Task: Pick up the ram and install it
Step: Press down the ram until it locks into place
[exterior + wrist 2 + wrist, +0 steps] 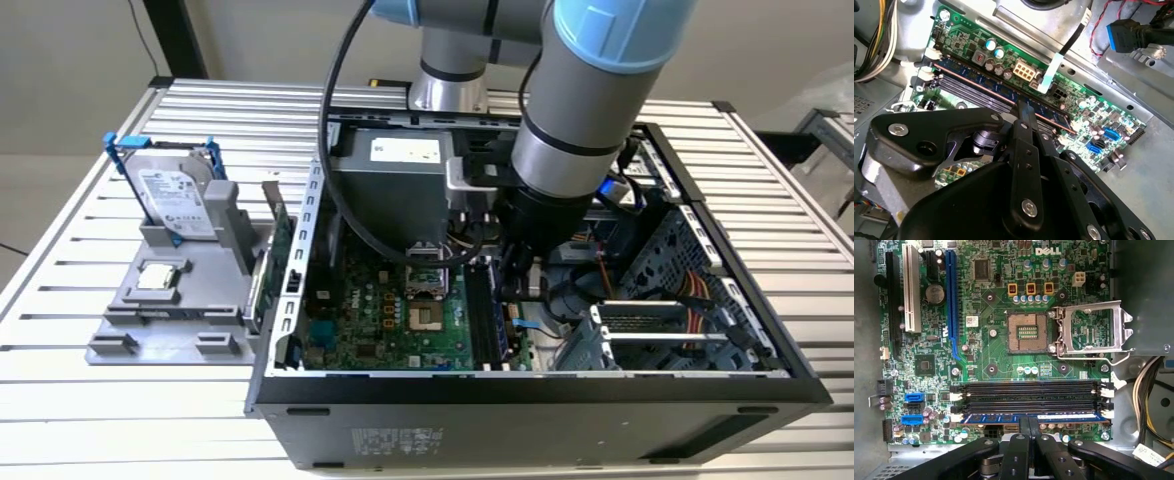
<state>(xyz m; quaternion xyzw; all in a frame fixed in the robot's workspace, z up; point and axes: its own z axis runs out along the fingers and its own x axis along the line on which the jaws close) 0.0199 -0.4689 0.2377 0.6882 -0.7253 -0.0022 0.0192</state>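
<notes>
Pincer (pixel 1029 424) fingers pressed together, pointing down

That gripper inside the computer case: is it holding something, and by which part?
Yes. The gripper pinches the ram by its upper long edge, near mid-length; the stick stands in a slot on the green board.

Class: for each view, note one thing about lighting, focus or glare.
Exterior view: even light, pale sheen on the table slats. Second wrist view: the gripper looms dark and soft; the ram looks sharper. First wrist view: evenly lit, with the motherboard crisp.
</notes>
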